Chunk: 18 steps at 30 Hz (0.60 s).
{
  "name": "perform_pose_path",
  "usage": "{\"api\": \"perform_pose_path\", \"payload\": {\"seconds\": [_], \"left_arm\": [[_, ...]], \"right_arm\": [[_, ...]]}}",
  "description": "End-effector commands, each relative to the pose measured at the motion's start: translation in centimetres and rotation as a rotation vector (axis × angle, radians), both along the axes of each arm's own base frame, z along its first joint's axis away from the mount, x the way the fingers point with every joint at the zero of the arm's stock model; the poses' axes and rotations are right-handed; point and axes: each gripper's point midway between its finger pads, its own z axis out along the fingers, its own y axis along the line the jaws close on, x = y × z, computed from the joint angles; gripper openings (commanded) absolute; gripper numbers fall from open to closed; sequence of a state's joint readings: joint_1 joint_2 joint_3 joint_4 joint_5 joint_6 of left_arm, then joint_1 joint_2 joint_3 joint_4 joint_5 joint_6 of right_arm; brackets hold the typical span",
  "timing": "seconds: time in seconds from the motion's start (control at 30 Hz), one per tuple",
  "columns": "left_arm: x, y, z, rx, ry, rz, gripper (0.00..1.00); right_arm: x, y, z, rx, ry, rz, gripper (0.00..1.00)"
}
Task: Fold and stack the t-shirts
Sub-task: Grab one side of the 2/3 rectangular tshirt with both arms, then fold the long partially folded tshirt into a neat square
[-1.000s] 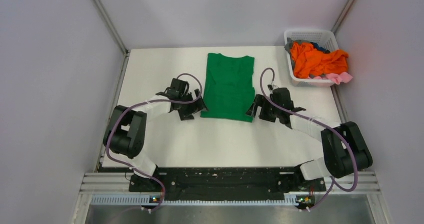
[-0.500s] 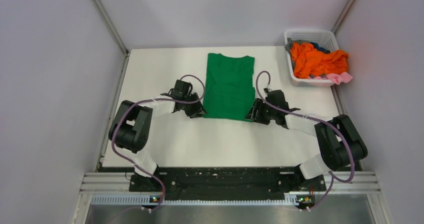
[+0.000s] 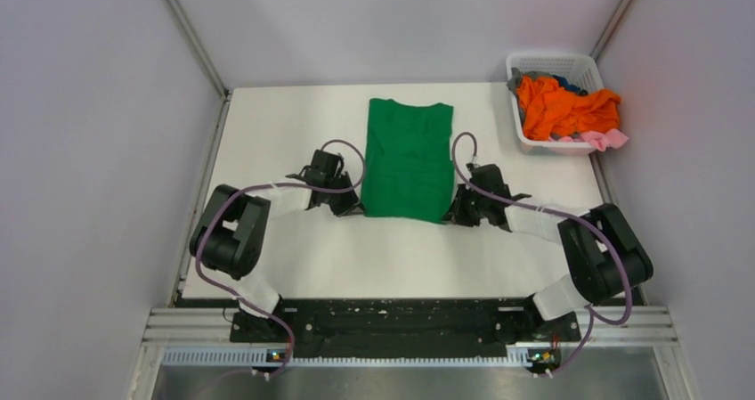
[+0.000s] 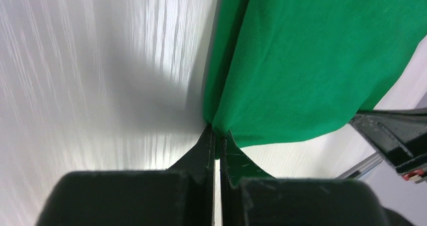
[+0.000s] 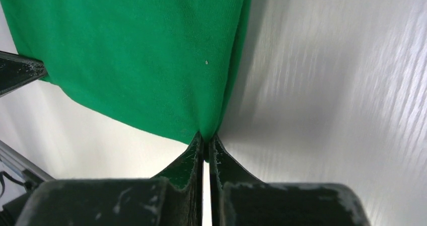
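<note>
A bright green t-shirt (image 3: 409, 158) lies in a long folded strip on the white table, collar end at the far side. My left gripper (image 3: 353, 208) is shut on its near left corner. In the left wrist view the green t-shirt (image 4: 312, 60) is pinched between the two black fingertips (image 4: 208, 138). My right gripper (image 3: 455, 215) is shut on the near right corner. The right wrist view shows the green t-shirt (image 5: 131, 55) nipped at the fingertips (image 5: 217, 144). Orange (image 3: 561, 106) and pink (image 3: 605, 139) t-shirts fill the basket.
A white lattice basket (image 3: 552, 62) stands at the far right corner of the table (image 3: 294, 133), with grey and blue cloth under the orange one. Grey walls close in the table on the left, right and far sides. The arm bases sit on a black rail (image 3: 392, 315) at the near edge.
Both grippers moved in to the near corners of the green t-shirt and went from open to shut on it. The near hem has bunched slightly.
</note>
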State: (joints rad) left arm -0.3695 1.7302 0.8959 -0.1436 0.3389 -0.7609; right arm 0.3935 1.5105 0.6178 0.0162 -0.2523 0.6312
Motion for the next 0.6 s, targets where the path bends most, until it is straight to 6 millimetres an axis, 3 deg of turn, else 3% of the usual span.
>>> {"api": "perform_pose_path", "payload": {"seconds": [0.0, 0.17, 0.33, 0.47, 0.57], "left_arm": [[-4.5, 0.7, 0.4, 0.034, 0.005, -0.022, 0.00], [-9.3, 0.8, 2.7, 0.027, -0.029, -0.024, 0.00], [-13.1, 0.8, 6.9, -0.037, -0.116, -0.025, 0.00], [-14.0, 0.5, 11.2, -0.139, -0.228, -0.033, 0.00], [-13.2, 0.9, 13.6, -0.146, -0.308, -0.011, 0.00]], "right_arm": [[-3.7, 0.3, 0.9, -0.035, 0.048, 0.093, 0.00], [-8.7, 0.1, 3.6, 0.021, 0.057, 0.169, 0.00], [-11.9, 0.1, 8.3, 0.110, 0.001, 0.261, 0.00], [-12.0, 1.1, 12.4, 0.184, -0.090, 0.318, 0.00], [-10.7, 1.8, 14.9, 0.207, -0.150, 0.328, 0.00]]}}
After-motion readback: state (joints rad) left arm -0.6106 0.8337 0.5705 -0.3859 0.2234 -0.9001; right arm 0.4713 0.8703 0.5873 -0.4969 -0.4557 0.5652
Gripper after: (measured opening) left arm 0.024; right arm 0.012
